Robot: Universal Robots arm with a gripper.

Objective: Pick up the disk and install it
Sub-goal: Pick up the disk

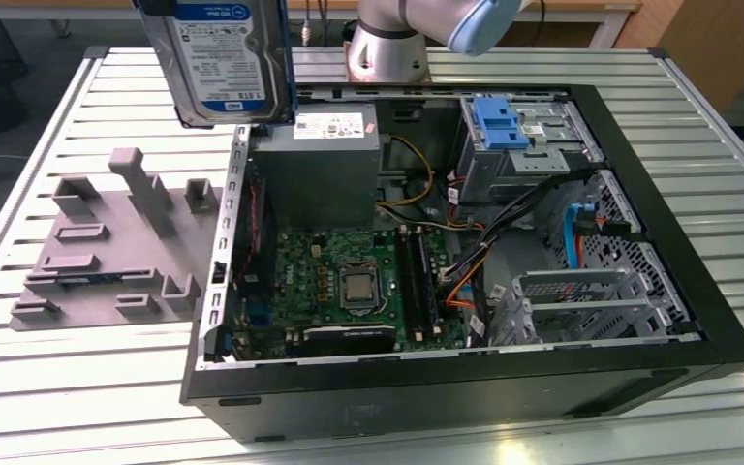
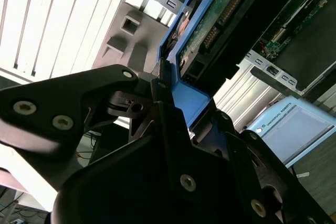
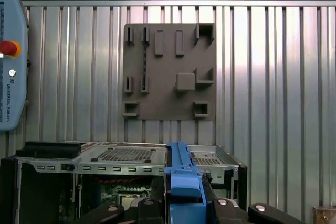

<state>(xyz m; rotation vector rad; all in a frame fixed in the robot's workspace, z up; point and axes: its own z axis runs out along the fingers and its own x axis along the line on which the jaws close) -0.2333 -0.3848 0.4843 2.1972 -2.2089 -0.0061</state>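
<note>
Disk [image 1: 224, 58]: one flat silver metal rectangle, white-and-blue label, blue plastic rails
Axis: long side upright, label facing the exterior view
Place: aloft over the open black case's [image 1: 682, 320] far corner, at the exterior view's left
Tool [image 3: 185, 208]: pinching the Disk by its blue rail
Desk [image 1: 75, 407]: ribbed metal, bearing one grey moulded plate [image 1: 113, 252]

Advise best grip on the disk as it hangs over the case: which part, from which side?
Its upper short end, jaws on the two flat faces, coming from above. The disk hangs upright and thin, edge-on in the first wrist view with its blue rail showing. The flat faces likely seat best. The gripper is part open there now.
</note>
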